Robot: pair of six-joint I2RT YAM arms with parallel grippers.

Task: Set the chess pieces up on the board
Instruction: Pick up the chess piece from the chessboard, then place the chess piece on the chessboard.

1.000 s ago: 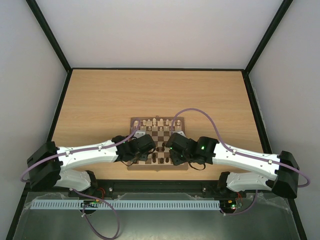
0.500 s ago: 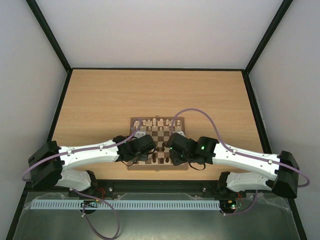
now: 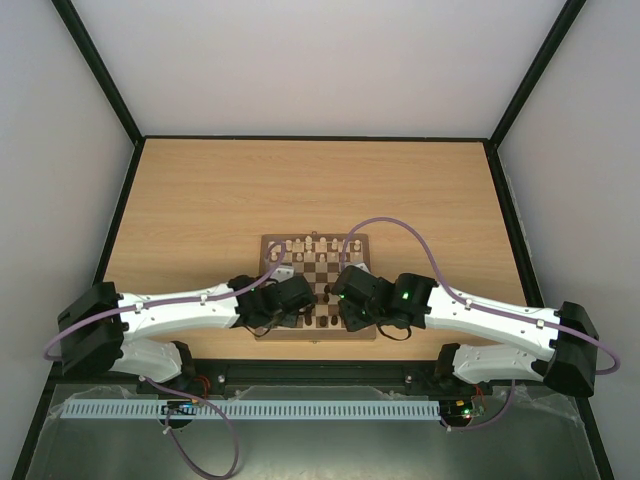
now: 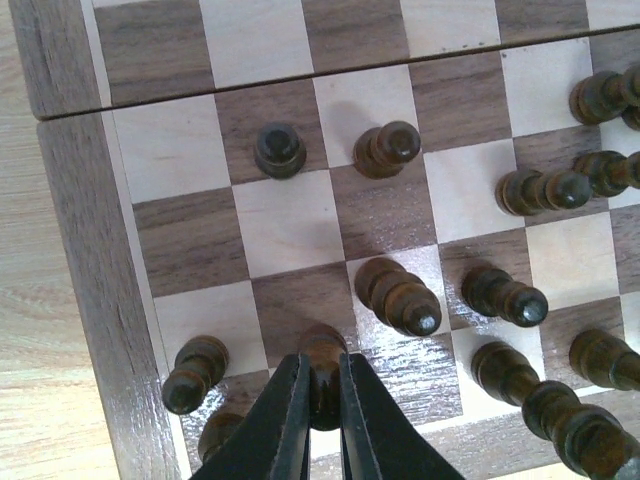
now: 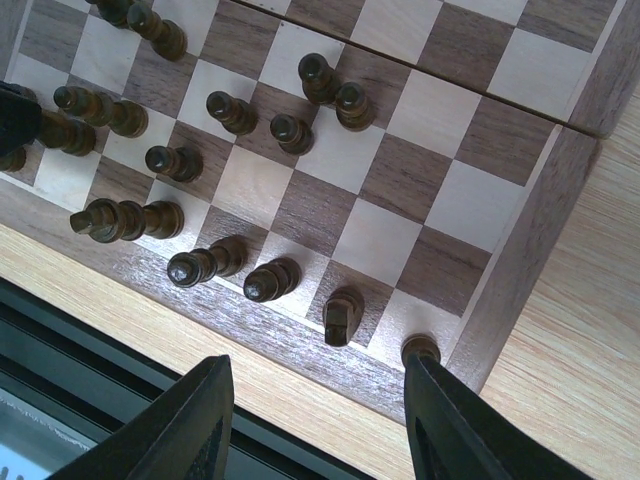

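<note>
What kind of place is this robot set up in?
Probably a lab test cell: a bare wooden table boxed in by plain white panels on black framing, with a left arm and right arm bolted at its near edge.

Fingers (image 4: 276, 425) tight on a dark chess piece (image 4: 322, 352).

Overhead view distant, facing down; both wrist views close, sharing board (image 4: 80, 260).

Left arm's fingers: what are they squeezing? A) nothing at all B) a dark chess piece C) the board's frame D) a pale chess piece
B: the left wrist view shows the left arm's fingers shut on a dark piece near the edge of the board.
</note>
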